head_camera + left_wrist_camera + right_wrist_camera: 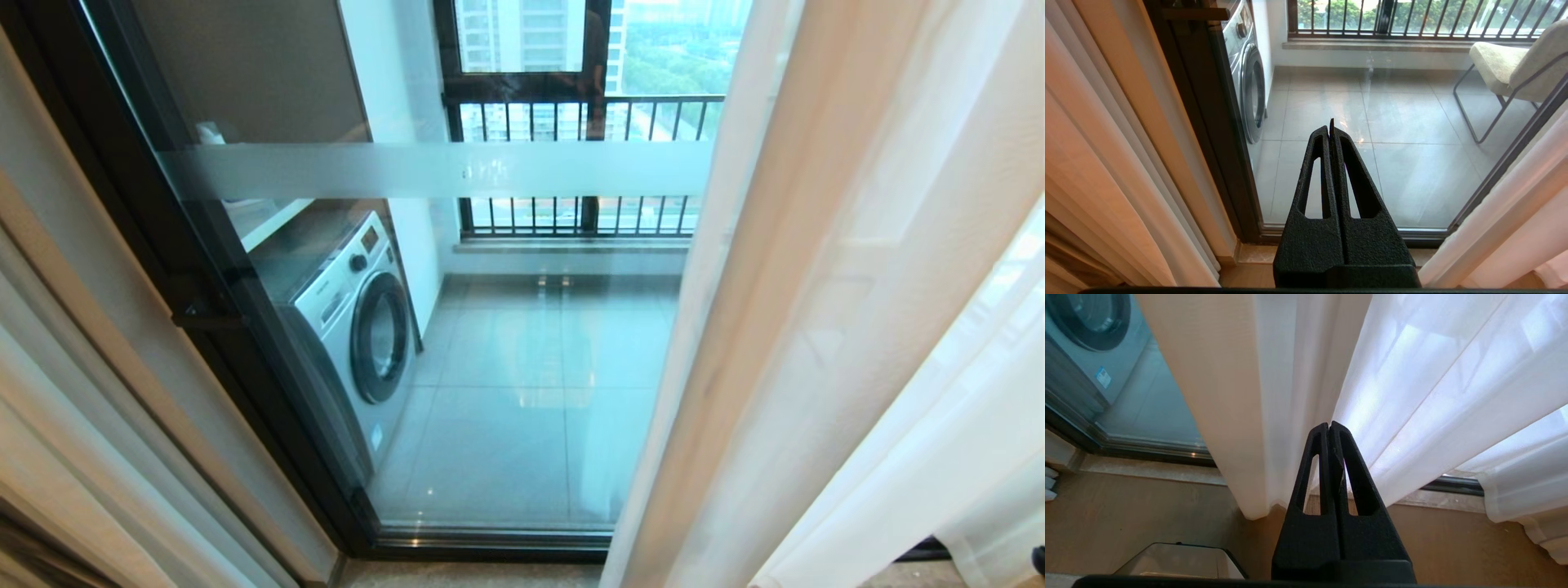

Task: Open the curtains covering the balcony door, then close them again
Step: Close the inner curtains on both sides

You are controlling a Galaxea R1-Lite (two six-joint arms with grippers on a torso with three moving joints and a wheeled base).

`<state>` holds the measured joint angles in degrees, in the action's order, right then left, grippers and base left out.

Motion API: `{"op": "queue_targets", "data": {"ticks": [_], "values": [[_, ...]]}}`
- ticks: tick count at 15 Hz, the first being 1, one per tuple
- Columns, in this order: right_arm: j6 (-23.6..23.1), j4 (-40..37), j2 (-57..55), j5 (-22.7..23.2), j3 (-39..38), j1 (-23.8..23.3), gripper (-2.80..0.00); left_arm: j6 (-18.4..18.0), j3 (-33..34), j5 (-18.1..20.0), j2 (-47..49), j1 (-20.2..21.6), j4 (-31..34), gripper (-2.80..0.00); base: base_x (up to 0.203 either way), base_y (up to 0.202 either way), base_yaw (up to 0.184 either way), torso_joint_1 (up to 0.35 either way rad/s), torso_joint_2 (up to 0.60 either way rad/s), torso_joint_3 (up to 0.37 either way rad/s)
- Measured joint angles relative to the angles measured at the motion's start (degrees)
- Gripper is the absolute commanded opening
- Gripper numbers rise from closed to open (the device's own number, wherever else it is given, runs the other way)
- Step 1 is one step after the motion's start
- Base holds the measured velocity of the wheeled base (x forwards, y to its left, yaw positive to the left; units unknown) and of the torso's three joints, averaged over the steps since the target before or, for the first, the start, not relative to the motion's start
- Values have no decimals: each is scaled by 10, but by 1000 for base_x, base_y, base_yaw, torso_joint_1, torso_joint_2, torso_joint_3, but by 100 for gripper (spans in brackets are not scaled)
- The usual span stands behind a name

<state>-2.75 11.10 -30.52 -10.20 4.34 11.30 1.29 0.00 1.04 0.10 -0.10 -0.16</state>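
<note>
The sheer white curtains [824, 327] hang bunched on the right side of the balcony door [506, 384], whose glass with its frosted stripe is uncovered in the middle. Neither gripper shows in the head view. In the right wrist view my right gripper [1329, 424] is shut, its tips just in front of the curtains' [1412, 384] folds near their lower hem, with no fabric visibly pinched between them. My left gripper [1331, 127] is shut and empty, held low and pointing at the door's glass [1412, 163], with curtains [1506, 212] off to both sides.
A thicker beige drape [106, 392] hangs at the left beside the black door frame [245, 343]. Behind the glass stand a washing machine [363, 327], a railing window [571, 122] and a chair [1515, 61]. A corner of the robot's base [1180, 559] sits on the wooden floor.
</note>
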Motion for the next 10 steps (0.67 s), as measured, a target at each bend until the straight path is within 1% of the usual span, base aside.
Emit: {"op": "queue_targets", "data": {"ticks": [3,5,6,8,9,10], "values": [[-6,-50,82,7,-19,-1,-280,0,0,0,0,0,0,-280,0,0,0,0,0,0],[-6,-60,116,10,-25,0,-280,0,0,0,0,0,0,-280,0,0,0,0,0,0],[-6,-52,116,10,-29,0,-280,0,0,0,0,0,0,-280,0,0,0,0,0,0],[-4,1,95,23,-37,-12,-280,0,0,0,0,0,0,-280,0,0,0,0,0,0],[-3,21,81,40,-39,-32,-280,0,0,0,0,0,0,-280,0,0,0,0,0,0],[-3,23,72,61,-41,-56,-280,0,0,0,0,0,0,-280,0,0,0,0,0,0]]}}
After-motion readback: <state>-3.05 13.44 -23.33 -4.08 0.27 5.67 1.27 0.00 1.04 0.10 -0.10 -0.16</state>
